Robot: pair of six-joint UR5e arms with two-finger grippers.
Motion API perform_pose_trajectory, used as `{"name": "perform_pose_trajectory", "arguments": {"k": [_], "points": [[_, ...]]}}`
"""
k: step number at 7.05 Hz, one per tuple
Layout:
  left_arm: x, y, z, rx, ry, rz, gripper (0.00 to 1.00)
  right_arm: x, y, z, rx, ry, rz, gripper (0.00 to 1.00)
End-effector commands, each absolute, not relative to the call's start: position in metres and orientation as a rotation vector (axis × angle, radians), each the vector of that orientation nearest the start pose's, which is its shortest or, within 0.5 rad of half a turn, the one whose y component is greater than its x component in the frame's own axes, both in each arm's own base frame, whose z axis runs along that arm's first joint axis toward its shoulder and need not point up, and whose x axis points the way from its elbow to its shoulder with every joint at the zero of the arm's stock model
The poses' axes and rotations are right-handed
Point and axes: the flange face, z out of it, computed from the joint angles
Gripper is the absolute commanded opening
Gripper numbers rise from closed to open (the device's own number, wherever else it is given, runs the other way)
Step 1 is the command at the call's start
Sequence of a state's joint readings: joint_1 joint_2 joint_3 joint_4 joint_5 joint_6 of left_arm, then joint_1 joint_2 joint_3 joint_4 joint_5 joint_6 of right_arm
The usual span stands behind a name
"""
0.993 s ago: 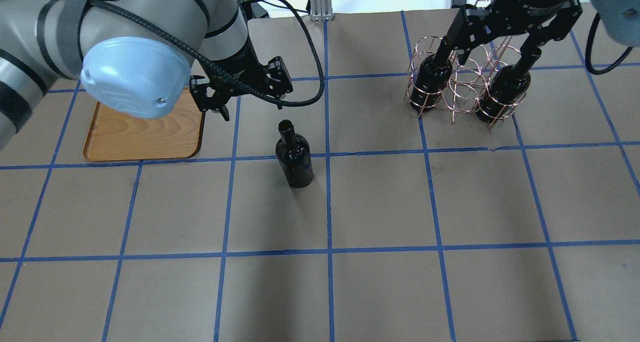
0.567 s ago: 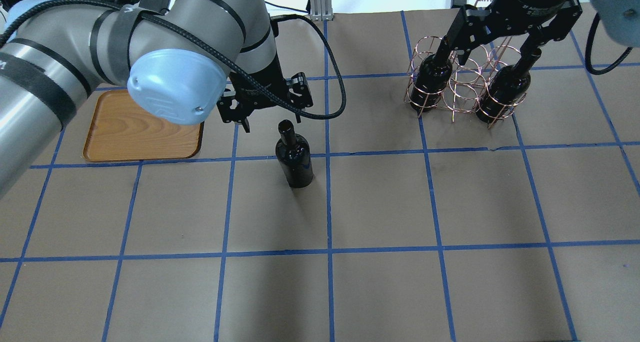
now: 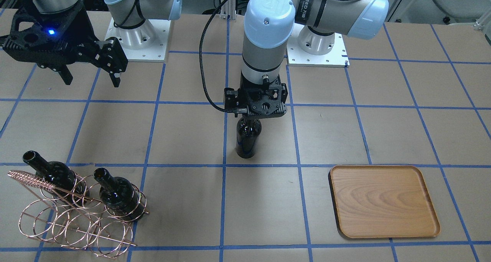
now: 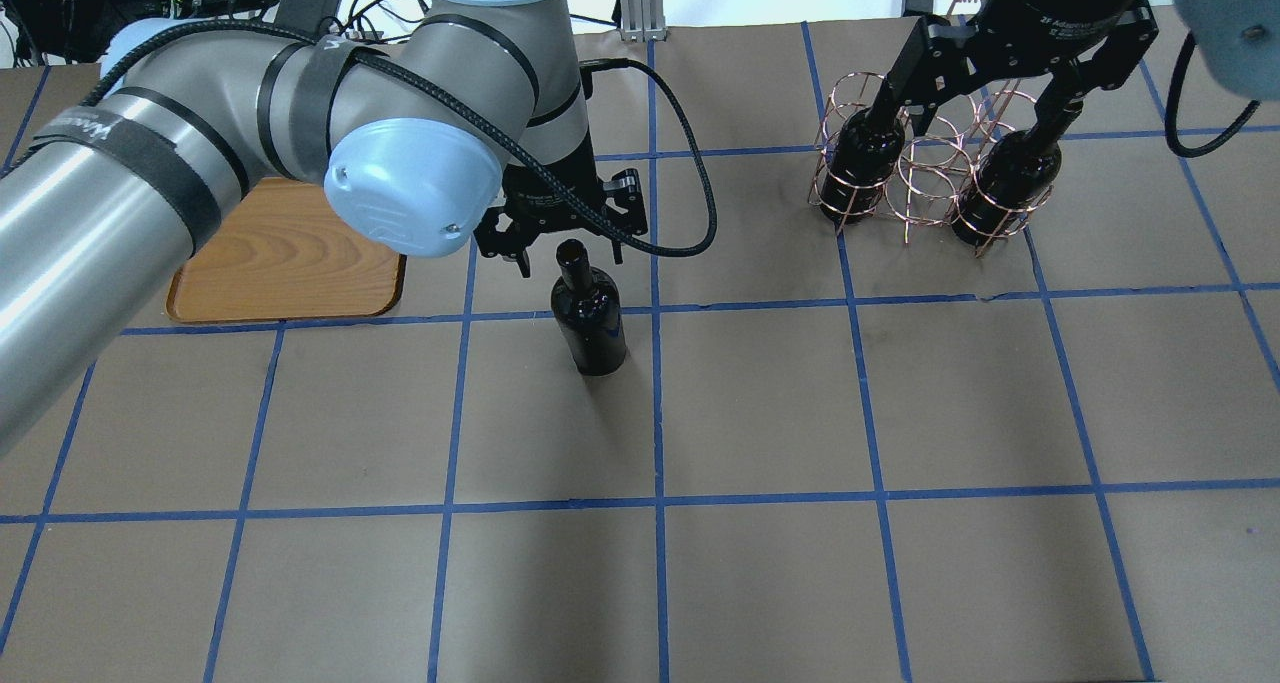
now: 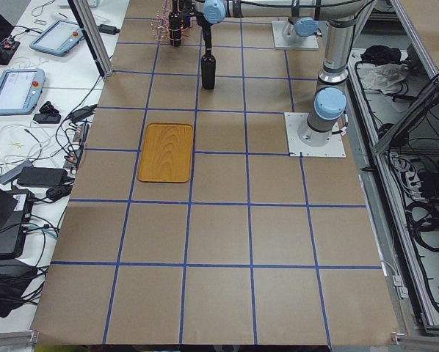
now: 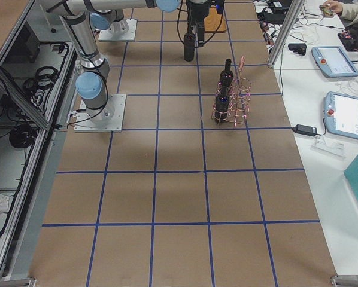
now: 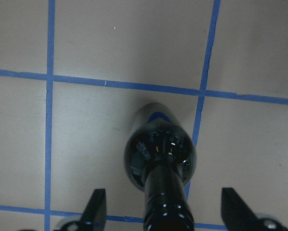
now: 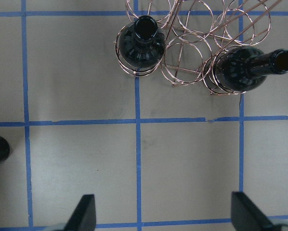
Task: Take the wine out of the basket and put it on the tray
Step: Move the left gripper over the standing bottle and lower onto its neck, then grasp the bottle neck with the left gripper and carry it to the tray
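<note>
One wine bottle (image 4: 590, 313) stands upright on the table's middle, also in the front view (image 3: 247, 137). My left gripper (image 4: 562, 248) is open, with its fingers either side of the bottle's neck (image 7: 165, 211) and not touching it. Two more bottles (image 4: 865, 158) (image 4: 1010, 183) sit in the copper wire basket (image 4: 925, 178) at the far right. My right gripper (image 4: 985, 93) is open and empty above the basket, which shows in its wrist view (image 8: 192, 48). The wooden tray (image 4: 280, 263) lies empty at the left, partly hidden by my left arm.
Brown paper with a blue tape grid covers the table (image 4: 760, 413). The robot's base plates (image 3: 138, 43) are on the robot's side. Tablets and cables lie on a bench (image 5: 28, 88) beyond the table's far side.
My left arm has swung right from beside the tray to over the standing bottle, its open fingers now around the neck. The right arm, basket and bottles have not moved.
</note>
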State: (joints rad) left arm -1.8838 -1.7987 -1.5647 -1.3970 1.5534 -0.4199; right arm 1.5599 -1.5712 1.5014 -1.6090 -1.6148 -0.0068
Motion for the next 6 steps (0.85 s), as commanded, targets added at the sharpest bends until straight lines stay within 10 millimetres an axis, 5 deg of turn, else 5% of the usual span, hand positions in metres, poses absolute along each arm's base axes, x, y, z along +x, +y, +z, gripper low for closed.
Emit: {"name": "perform_pose_trajectory", "arguments": {"k": [1, 3, 4, 6], "points": [[-0.306, -0.504, 0.386, -0.129, 3.144, 0.073, 0.22, 0.123, -0.500, 0.524, 0.013, 3.183, -0.168, 1.00], [-0.303, -0.505, 0.393, -0.136, 3.147, 0.054, 0.11, 0.124, -0.499, 0.525, 0.011, 3.182, -0.170, 1.00], [-0.291, -0.509, 0.417, -0.131, 3.164, -0.014, 0.03, 0.124, -0.499, 0.525, 0.009, 3.182, -0.170, 1.00], [-0.224, -0.528, 0.459, -0.016, 3.127, -0.129, 0.01, 0.124, -0.500, 0.525, 0.009, 3.182, -0.175, 1.00]]}}
